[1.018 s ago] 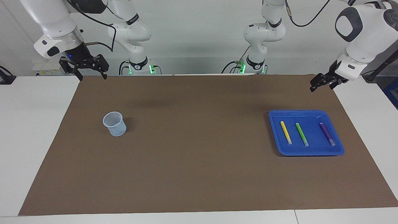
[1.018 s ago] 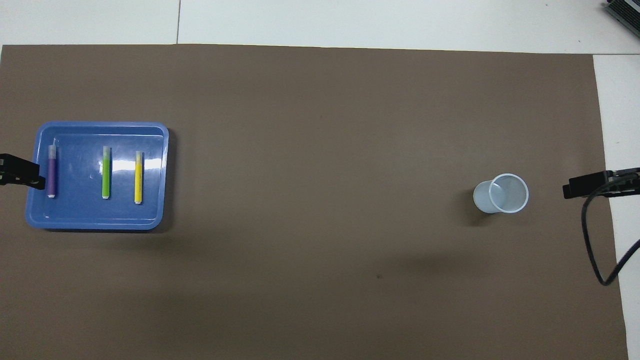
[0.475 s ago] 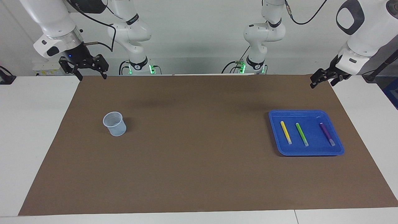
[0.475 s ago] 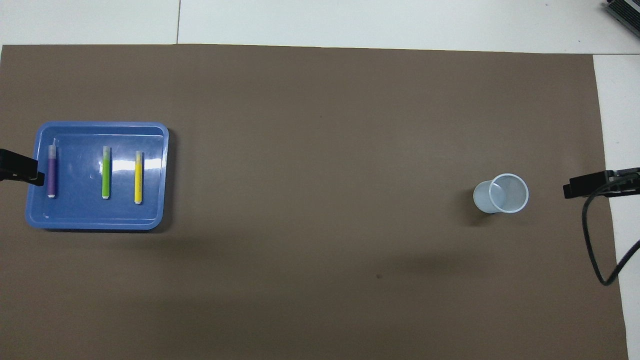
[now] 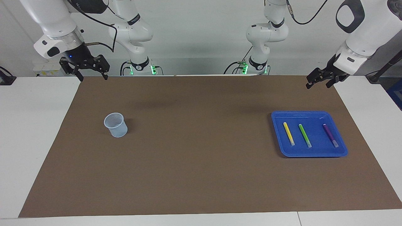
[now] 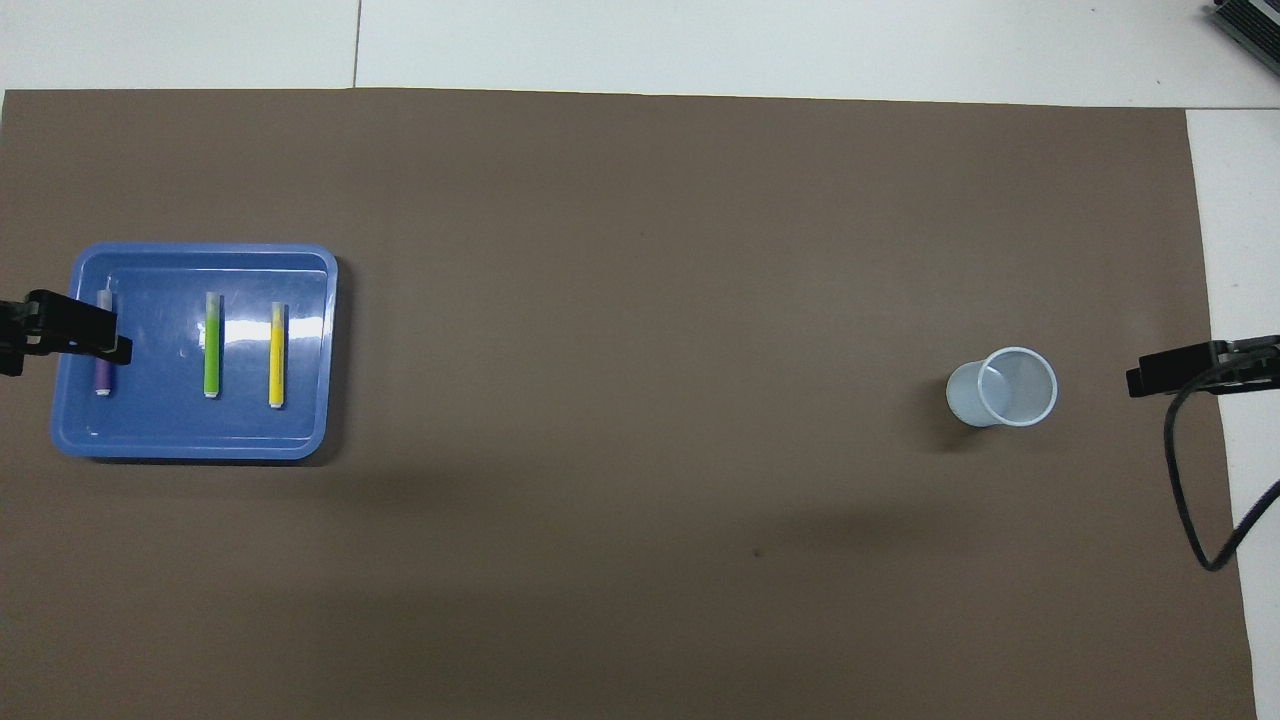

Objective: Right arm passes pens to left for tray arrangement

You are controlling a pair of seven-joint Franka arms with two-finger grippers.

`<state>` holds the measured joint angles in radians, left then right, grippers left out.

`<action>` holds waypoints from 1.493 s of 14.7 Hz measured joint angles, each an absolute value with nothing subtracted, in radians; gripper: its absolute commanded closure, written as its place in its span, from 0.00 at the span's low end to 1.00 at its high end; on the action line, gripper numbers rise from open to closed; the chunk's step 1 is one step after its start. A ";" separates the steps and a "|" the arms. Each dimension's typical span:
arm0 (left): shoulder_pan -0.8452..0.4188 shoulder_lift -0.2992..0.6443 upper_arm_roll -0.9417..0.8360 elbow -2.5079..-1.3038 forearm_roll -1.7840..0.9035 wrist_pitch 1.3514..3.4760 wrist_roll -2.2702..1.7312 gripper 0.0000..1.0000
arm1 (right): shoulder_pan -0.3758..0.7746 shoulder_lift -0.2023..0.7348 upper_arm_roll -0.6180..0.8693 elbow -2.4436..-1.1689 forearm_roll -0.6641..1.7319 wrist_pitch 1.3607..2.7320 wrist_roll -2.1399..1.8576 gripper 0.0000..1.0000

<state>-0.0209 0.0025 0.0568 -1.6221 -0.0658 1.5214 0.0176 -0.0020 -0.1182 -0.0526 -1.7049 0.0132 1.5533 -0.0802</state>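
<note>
Three pens (image 5: 305,135) lie in the blue tray (image 5: 309,153) at frame's lower right, both jaws released and empty, high at the table's upper corners; arrangement looks finished, arms only need parking.

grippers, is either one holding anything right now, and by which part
Nothing is held. The left gripper hangs open and empty, raised above the brown mat, and the right gripper waits open. All three slim marker pens lie in the shallow blue plastic tray.
</note>
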 measured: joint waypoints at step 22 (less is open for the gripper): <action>-0.020 0.002 0.004 -1.615 -0.029 1.510 -0.009 0.00 | 0.007 -0.118 -0.064 -1.704 0.013 1.553 -0.080 0.00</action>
